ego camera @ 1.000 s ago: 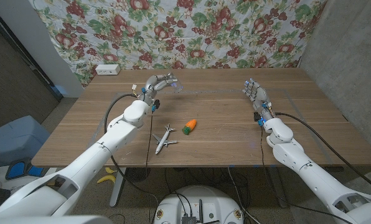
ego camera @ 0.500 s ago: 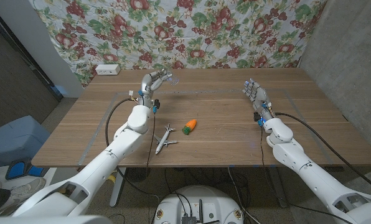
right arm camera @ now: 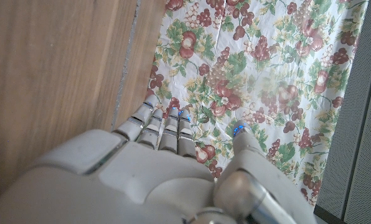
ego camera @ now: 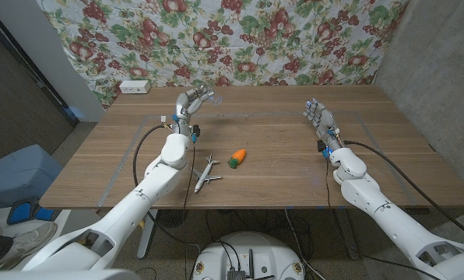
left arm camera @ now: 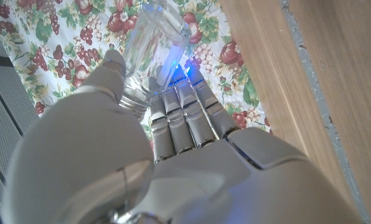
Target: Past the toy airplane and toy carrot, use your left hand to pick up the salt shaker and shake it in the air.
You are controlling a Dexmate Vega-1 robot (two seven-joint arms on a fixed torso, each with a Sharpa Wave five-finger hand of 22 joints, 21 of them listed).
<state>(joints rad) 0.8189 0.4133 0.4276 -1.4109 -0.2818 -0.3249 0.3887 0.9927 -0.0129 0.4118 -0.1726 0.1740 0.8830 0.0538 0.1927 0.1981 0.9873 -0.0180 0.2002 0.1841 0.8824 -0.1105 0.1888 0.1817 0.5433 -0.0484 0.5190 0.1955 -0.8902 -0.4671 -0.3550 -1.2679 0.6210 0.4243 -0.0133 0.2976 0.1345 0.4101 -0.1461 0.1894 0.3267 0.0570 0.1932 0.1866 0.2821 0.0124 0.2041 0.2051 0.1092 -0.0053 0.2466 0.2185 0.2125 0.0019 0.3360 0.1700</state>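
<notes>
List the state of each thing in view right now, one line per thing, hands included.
left hand: raised off the table, fingers gripping the salt shaker
salt shaker: clear, held in the air
right hand: holding nothing, fingers apart
toy airplane: lying on the table
toy carrot: lying on the table, beside the airplane, apart from it

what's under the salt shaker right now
Nothing supports it: the left hand holds the salt shaker above the wooden table. Its base sticks out past the fingers.
</notes>
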